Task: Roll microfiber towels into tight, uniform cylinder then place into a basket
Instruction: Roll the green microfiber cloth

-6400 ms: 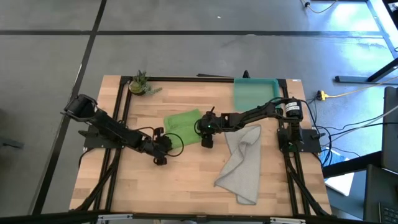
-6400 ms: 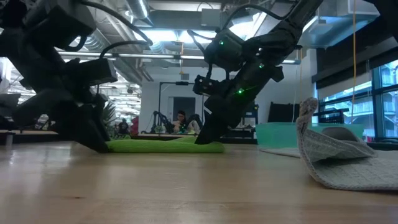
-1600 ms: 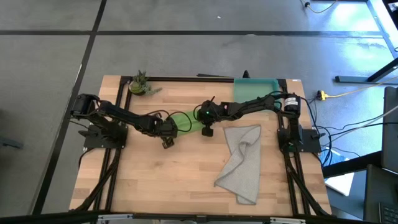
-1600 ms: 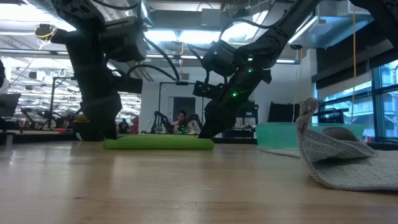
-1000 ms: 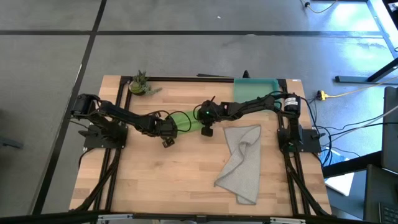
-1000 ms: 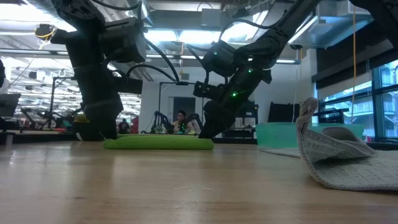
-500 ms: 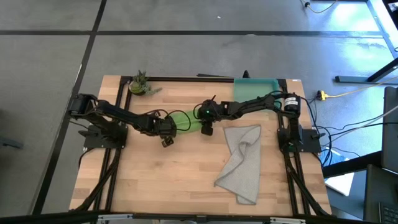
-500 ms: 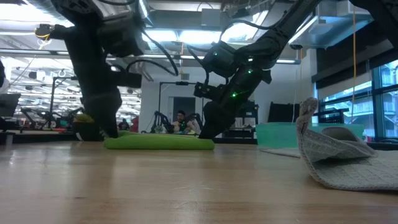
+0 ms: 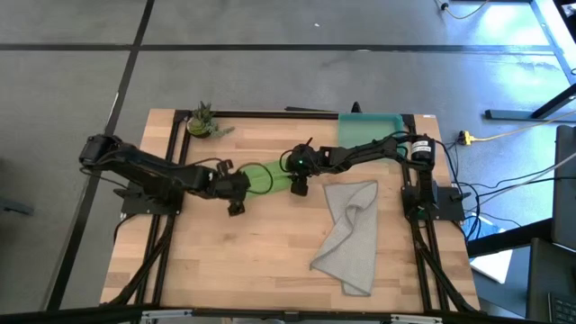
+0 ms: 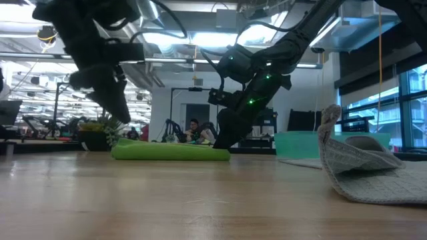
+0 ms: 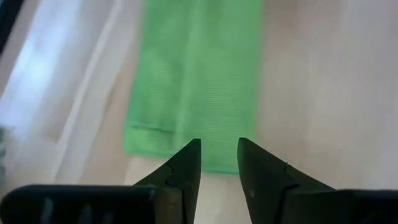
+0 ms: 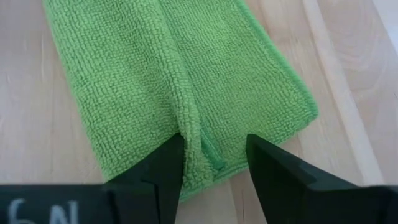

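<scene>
Two end effectors at opposite ends of the folded green towel

The lime green towel (image 9: 267,175) lies flat mid-desk (image 9: 270,261). The left end effector (image 11: 217,158) hovers just above its left end, fingers parted, gripping nothing. The right end effector (image 12: 214,155) sits at its right end, fingers spread astride a raised fold. The grey towel (image 9: 353,236) lies rumpled to the right; the basket (image 9: 369,133) sits at the far right corner.

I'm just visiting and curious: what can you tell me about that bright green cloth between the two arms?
The green towel is a lime microfibre cloth with a looped weave and stitched edges, folded into a long flat strip on the wooden table, not yet rolled. A crease runs along it. The right gripper straddles one end, fingers open; the left gripper hangs open above the other.
</scene>
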Robot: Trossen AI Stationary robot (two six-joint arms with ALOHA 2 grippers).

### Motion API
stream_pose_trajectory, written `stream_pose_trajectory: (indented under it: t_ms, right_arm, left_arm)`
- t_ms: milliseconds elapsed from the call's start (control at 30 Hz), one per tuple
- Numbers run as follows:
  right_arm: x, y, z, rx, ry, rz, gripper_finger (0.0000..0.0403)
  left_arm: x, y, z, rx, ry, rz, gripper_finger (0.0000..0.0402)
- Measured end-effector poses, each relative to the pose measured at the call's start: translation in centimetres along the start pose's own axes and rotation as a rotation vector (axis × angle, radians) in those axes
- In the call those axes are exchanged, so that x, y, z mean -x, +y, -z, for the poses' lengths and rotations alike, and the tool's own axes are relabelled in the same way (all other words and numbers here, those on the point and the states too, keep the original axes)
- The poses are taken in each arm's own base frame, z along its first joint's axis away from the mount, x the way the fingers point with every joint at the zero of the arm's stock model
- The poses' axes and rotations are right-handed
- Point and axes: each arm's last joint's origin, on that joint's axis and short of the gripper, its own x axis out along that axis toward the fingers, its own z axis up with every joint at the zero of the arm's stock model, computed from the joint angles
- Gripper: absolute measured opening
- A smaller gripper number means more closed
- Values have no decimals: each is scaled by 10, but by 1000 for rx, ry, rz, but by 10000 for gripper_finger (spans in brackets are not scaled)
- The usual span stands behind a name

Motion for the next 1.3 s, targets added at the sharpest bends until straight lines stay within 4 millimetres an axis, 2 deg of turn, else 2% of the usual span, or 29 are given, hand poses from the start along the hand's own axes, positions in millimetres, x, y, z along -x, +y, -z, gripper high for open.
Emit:
stream_pose_trajectory:
  t_ms: [300,467,933,1033,1167,1300]
  right_arm:
    - [0,0,0,1,-5,-3,175]
    - [0,0,0,0,-5,-3,173]
    - [0,0,-1,1,-8,-3,172]
    - [0,1,-1,1,-8,-3,172]
    - [0,1,-1,1,-9,-3,172]
    - [0,1,-1,0,-9,-4,172]
  left_arm:
    - [-17,-21,6,-138,-18,43,101]
    - [-23,-23,9,-179,20,31,102]
    - [-58,-30,21,-229,152,-64,95]
    - [-58,-31,21,-229,158,-63,74]
    - [-55,-30,20,-198,153,-38,14]
    - [-47,-27,13,-191,145,-26,6]
